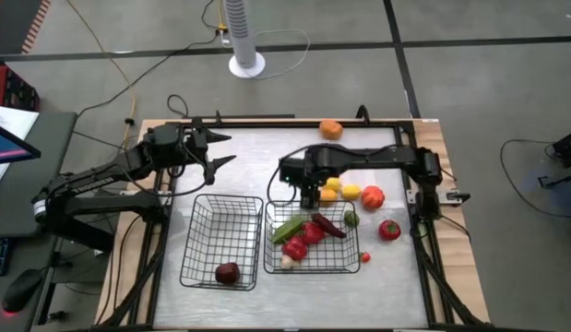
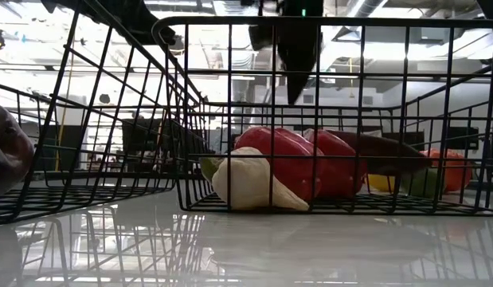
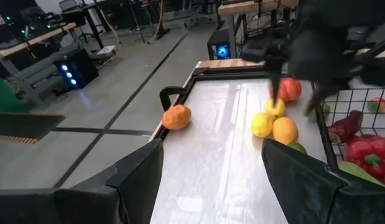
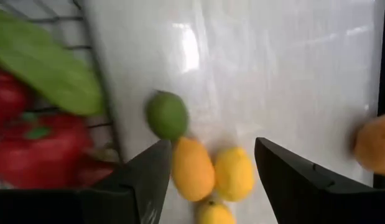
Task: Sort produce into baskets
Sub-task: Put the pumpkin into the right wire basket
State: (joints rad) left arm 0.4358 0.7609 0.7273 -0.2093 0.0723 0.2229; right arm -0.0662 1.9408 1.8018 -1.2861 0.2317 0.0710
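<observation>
Two black wire baskets stand side by side at mid-table. The left basket [image 1: 200, 242] holds one dark red-purple piece [image 1: 228, 273]. The right basket [image 1: 345, 267] holds a green pepper [image 1: 287, 228], red peppers [image 1: 303, 240], a dark eggplant [image 1: 329, 225] and a white bulb [image 2: 246, 183]. Yellow and orange fruits [image 1: 340, 190] and a lime [image 4: 167, 115] lie just beyond its far edge. My right gripper [image 1: 308, 195] hangs open and empty over that far edge, its fingers [image 4: 212, 146] pointing down beside the fruits. My left gripper [image 1: 220, 149] is open and empty at the far left.
An orange [image 1: 331, 129] lies by the table's far edge. A red-orange tomato [image 1: 373, 196], a green fruit [image 1: 351, 219], a red fruit [image 1: 389, 230] and a tiny red one [image 1: 365, 257] lie right of the right basket. Bare tabletop [image 1: 257, 166] lies beyond the left basket.
</observation>
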